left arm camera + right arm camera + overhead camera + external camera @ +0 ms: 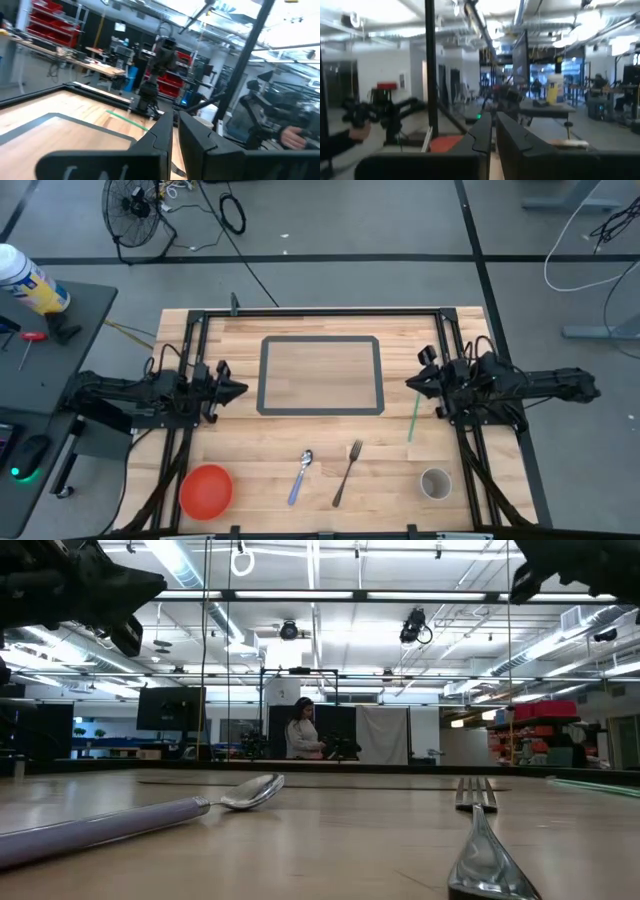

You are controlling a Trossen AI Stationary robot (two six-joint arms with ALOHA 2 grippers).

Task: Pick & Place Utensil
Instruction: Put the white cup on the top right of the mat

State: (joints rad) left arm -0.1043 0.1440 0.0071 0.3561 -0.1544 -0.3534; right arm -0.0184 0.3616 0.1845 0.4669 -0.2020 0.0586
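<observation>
On the wooden table (330,470), the spoon (301,475) and fork (346,472) are lying near the front edge, long axes pointing front to back. Left gripper (238,390) and right gripper (410,384), both clenched, are hovering mid-table; the left is slightly nearer the spoon.

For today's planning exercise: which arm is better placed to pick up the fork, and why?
Probably the right. The fork lies right of the spoon, nearer the right tool than the left tool. Both hover empty, nearly shut.
</observation>
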